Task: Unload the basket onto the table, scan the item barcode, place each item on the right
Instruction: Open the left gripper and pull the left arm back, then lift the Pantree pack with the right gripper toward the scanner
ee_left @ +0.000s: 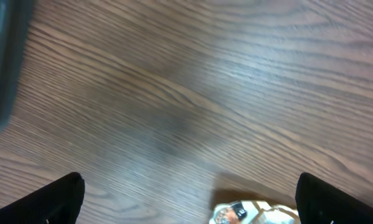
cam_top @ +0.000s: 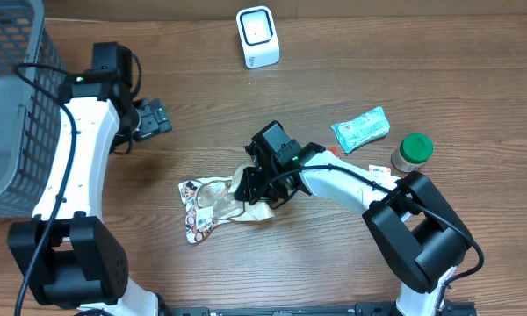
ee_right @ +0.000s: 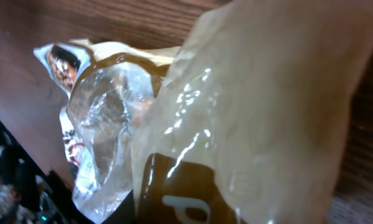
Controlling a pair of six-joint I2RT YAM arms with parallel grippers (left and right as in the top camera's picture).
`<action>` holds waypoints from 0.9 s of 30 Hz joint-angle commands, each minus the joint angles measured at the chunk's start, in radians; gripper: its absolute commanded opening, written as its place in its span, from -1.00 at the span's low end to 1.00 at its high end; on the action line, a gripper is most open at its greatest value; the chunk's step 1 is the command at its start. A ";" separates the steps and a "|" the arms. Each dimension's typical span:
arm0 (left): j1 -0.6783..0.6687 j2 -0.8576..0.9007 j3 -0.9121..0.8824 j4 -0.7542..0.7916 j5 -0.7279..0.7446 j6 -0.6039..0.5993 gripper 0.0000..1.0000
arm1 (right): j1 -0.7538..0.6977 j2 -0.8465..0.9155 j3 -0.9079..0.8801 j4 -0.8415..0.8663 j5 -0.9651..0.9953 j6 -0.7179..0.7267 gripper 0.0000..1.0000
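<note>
The item is a crinkled snack bag [cam_top: 209, 204] of clear and cream plastic with brown print, lying mid-table. My right gripper [cam_top: 251, 186] is shut on its right end. In the right wrist view the bag [ee_right: 248, 106] fills the frame and hides the jaws. No barcode shows on it. The white scanner [cam_top: 257, 36] stands upright at the far edge of the table. My left gripper [cam_top: 155, 118] hangs open left of the bag with nothing between its fingers. In the left wrist view its black fingertips [ee_left: 62, 199] sit wide apart and a corner of the bag [ee_left: 255, 213] shows at the bottom.
A grey wire basket [cam_top: 13, 105] takes up the far left. A green packet [cam_top: 361, 129] and a green-lidded jar [cam_top: 412, 152] lie to the right, beside the right arm. Wood tabletop [cam_top: 334, 263] runs along the front.
</note>
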 commanded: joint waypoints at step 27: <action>0.022 -0.005 0.023 0.011 -0.027 0.032 1.00 | -0.056 -0.226 0.495 -0.346 0.341 -0.606 -0.93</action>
